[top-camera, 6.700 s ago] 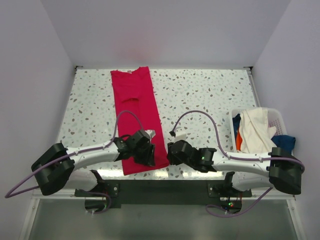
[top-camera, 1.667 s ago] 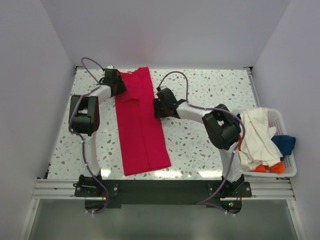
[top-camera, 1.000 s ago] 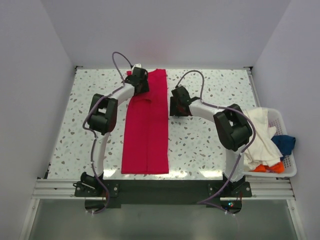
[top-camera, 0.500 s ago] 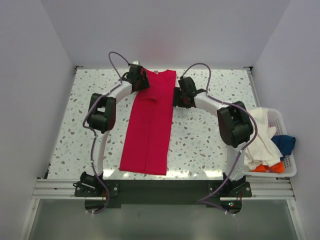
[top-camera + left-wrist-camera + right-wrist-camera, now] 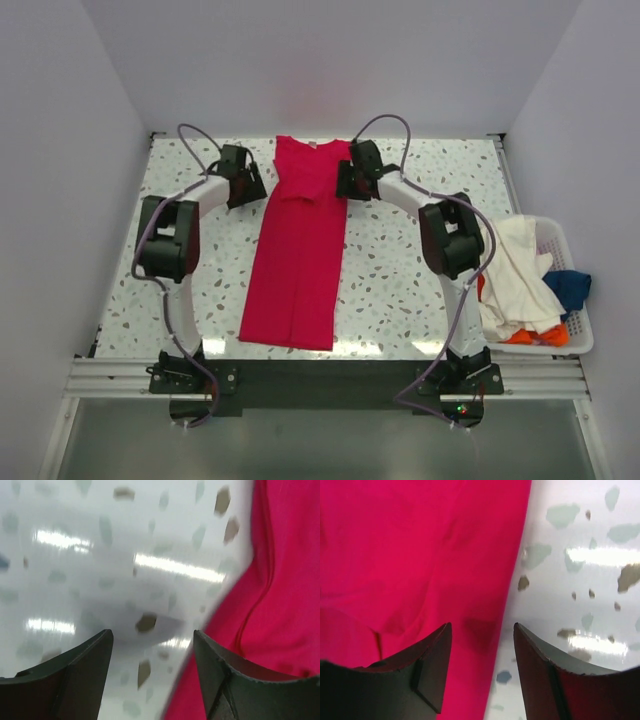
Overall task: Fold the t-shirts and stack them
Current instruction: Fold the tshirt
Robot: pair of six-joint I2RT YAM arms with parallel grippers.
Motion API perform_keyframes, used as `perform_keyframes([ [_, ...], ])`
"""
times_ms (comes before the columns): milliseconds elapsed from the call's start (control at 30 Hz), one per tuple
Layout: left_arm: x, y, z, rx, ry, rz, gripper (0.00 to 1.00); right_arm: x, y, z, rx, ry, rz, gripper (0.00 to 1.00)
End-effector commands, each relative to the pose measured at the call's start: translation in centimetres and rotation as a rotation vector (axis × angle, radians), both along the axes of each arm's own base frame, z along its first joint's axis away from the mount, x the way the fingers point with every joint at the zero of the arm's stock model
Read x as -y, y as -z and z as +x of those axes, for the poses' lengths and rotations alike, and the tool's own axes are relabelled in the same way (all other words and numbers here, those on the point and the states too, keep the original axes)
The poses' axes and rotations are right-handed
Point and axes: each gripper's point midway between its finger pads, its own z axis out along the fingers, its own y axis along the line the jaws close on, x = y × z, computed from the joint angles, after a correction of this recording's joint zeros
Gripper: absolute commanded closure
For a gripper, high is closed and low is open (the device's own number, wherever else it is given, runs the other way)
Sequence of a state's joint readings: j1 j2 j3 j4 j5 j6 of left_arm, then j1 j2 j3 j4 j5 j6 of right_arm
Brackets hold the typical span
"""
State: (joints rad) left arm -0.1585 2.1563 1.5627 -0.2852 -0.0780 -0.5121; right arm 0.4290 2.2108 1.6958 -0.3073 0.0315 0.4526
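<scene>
A crimson-red t-shirt [image 5: 298, 250], folded into a long narrow strip, lies flat down the middle of the table. My left gripper [image 5: 252, 184] is open just left of the shirt's far end, over bare table, with the red cloth [image 5: 280, 595] beside its right finger. It holds nothing [image 5: 152, 636]. My right gripper [image 5: 346, 182] is at the strip's far right side. Its jaws stand open astride the shirt's right edge [image 5: 482, 627], and the cloth [image 5: 420, 550] lies flat below them, not pinched. The cream-white [image 5: 515, 265], dark blue [image 5: 568, 286] and orange [image 5: 531, 337] t-shirts lie heaped in a basket.
The white slatted basket [image 5: 580, 347] hangs off the table's right edge, beside the right arm's elbow [image 5: 447, 238]. The left arm's elbow [image 5: 166, 240] is over the table's left part. Speckled tabletop [image 5: 420, 280] shows on both sides of the red strip. Walls close in at the back and sides.
The red shirt's far end has swung right, so the strip now lies nearly straight. My left gripper has let go and drawn off to the left. The right gripper has moved well toward the table's far end.
</scene>
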Motion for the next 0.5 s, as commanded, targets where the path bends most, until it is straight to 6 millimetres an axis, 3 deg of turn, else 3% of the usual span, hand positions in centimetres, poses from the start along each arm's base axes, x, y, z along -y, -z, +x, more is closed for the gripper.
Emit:
perform_keyframes([
  [0,0.9,-3.6,-4.6,0.057,-0.004,-0.071,0.31,0.0,-1.2,3.0,0.047,0.033,0.024,0.44],
  [33,0.8,-1.7,-7.3,0.008,-0.001,-0.066,0.33,-0.3,-1.8,3.9,0.073,0.04,0.03,0.44],
  [67,1.0,-3.6,-8.1,0.05,0.0,-0.073,0.34,-0.1,-1.7,4.4,0.082,0.048,0.025,0.44],
  [100,1.8,-3.7,-9.4,0.05,0.017,-0.073,0.36,0.3,-0.9,4.8,0.08,0.067,0.002,0.45],
  [133,1.7,-2.4,-11.5,0.019,0.018,-0.052,0.36,0.2,-1.4,5.4,0.096,0.075,0.0,0.45],
  [167,1.8,-3.6,-12.5,0.044,0.021,-0.047,0.36,0.4,-1.3,5.8,0.105,0.08,-0.009,0.45],
  [233,1.6,-2.2,-15.5,-0.001,0.026,-0.014,0.39,0.7,-0.8,6.5,0.111,0.09,-0.028,0.46],
  [300,1.5,-3.1,-16.9,0.022,0.029,-0.018,0.41,0.9,-0.2,6.9,0.112,0.092,-0.048,0.46],
  [333,1.2,-2.1,-18.5,-0.006,0.033,-0.013,0.42,1.0,0.4,7.2,0.108,0.093,-0.064,0.46],
  [367,1.5,-2.6,-19.1,0.008,0.045,-0.017,0.43,1.1,0.7,7.4,0.107,0.091,-0.072,0.46],
  [467,2.0,-1.4,-21.3,-0.027,0.067,-0.017,0.46,1.3,1.6,8.0,0.11,0.095,-0.101,0.46],
])
